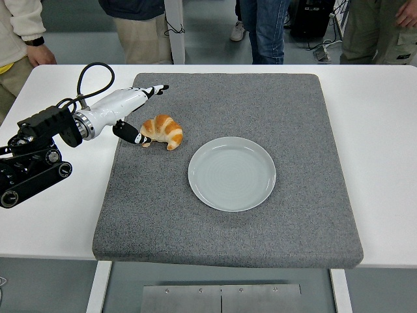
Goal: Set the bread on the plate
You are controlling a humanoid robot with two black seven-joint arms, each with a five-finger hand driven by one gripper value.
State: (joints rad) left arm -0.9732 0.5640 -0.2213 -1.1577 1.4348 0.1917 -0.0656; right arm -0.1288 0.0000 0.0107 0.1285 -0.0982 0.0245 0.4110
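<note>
Mat: a grey mat [228,235] covers the middle of the white table [384,163] and reaches almost to the near edge; its near end carries nothing.
Plate: a pale round plate [232,173] lies flat on the mat, a little right of centre, with nothing on it.
Bread: a croissant [163,131] rests on the mat, left of and slightly beyond the plate, near it but not touching its rim.
Left arm: the arm enters from the left edge and reaches over the mat's left border.
Left hand: the left hand [130,112] is at the croissant's left end. The fingers are spread apart and hold nothing; the thumb points toward the near left tip of the bread and appears to be just touching it, while the long fingers extend past the far side, above the mat.
Right hand: not visible.
Background: several standing people show at the top, beyond the far edge of the table.
Step in hand: approach and pre-grasp; the bread is bracketed but not gripped or lifted.
Next move: judged from this position, the hand needs to lower, close thumb and fingers on the croissant, lift it clear of the mat, carry it right and toward the near edge, and release it over the plate's centre.
</note>
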